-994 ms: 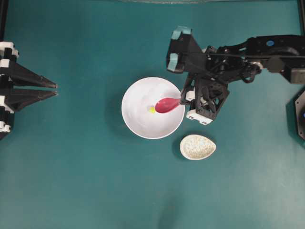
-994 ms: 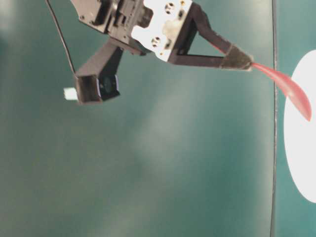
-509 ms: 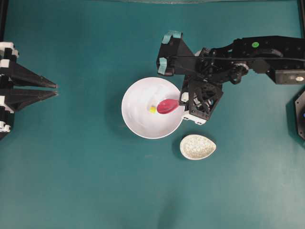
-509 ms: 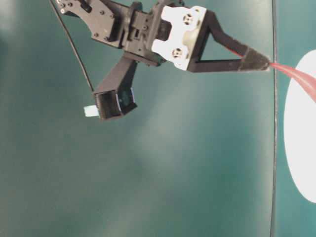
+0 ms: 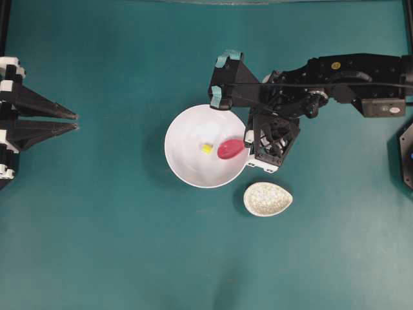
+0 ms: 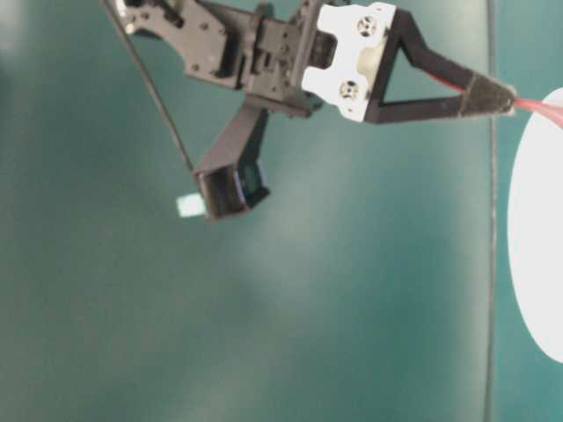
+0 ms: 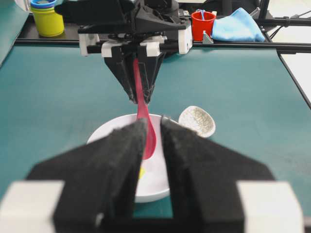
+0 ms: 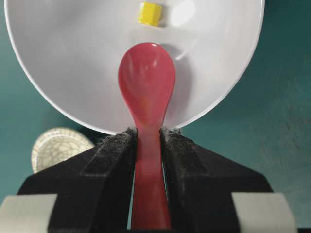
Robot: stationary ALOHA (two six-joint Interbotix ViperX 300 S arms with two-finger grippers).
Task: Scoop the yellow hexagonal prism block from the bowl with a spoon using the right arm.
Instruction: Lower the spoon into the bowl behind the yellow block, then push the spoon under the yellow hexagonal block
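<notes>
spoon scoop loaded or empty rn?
Empty. The spoon scoop shows bare pink; the block sits apart beyond its tip in the bowl.

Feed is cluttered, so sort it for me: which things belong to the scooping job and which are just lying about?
Job:
- spoon, gripped in right claw
- yellow block
- white bowl

Lying about:
- speckled dish
- idle left claw
- red cup
- blue cloth
- yellow cup

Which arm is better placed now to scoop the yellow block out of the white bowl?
Right. Its gripper holds the spoon inside the bowl, beside the yellow block. The left gripper is far away.
</notes>
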